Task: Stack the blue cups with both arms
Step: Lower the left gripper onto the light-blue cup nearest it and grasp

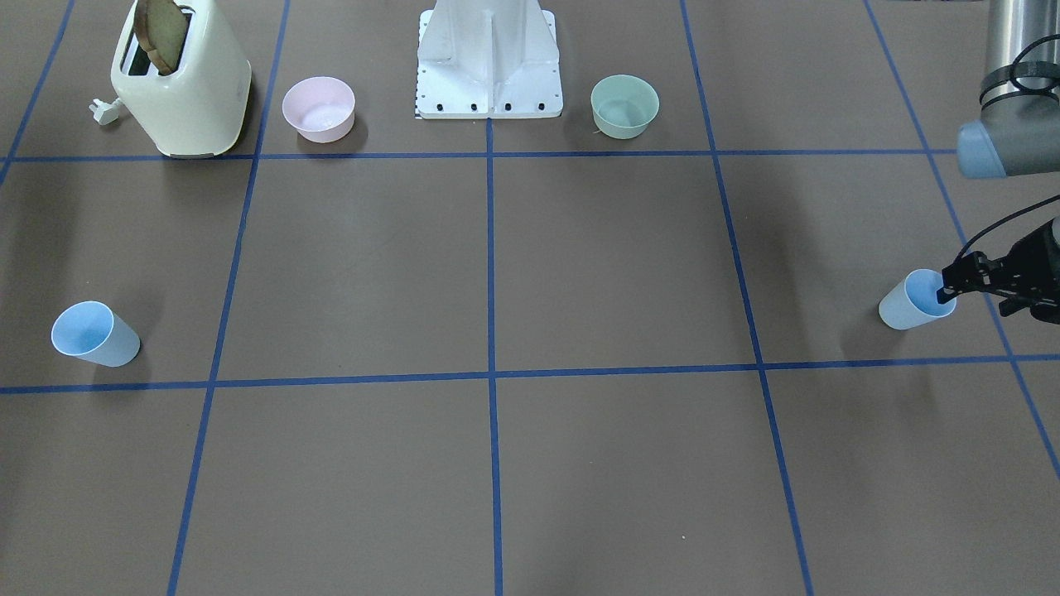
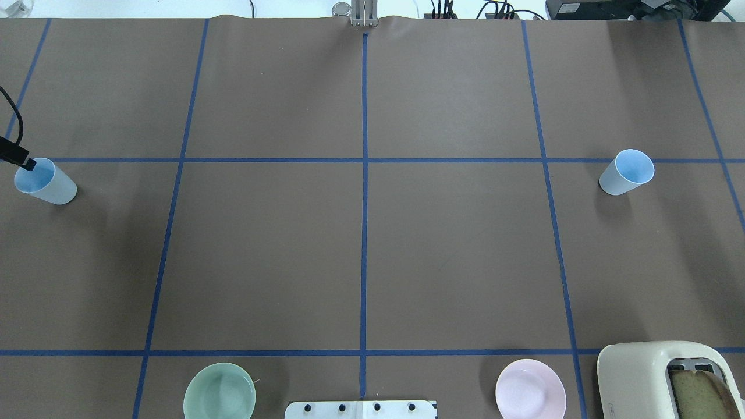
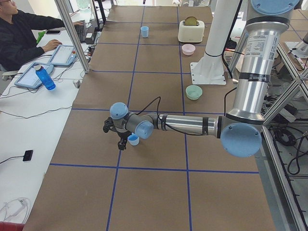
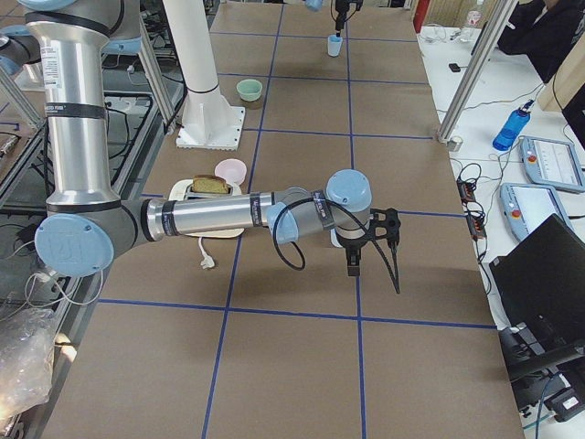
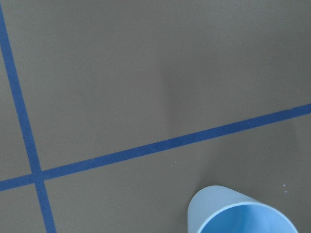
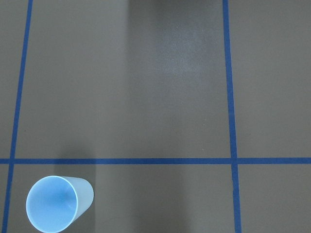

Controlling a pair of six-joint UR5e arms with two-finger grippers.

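Two pale blue cups stand upright far apart on the brown table. One cup point(image 1: 911, 305) point(image 2: 45, 183) is at my left gripper point(image 1: 959, 293). The gripper looks open, with one fingertip point(image 2: 26, 164) over the rim; the left wrist view shows this cup point(image 5: 240, 213) at its bottom edge. The other cup point(image 1: 93, 334) point(image 2: 627, 171) stands alone on my right side and shows low in the right wrist view point(image 6: 58, 204). My right gripper point(image 4: 355, 261) hangs above the table near it. It shows only in the exterior right view, where it looks open.
A cream toaster point(image 1: 182, 83) holding a bread slice, a pink bowl point(image 1: 319, 108) and a green bowl point(image 1: 624, 105) stand near the white pedestal point(image 1: 489, 70). Blue tape lines grid the table. An operator point(image 3: 21, 33) sits at a side desk.
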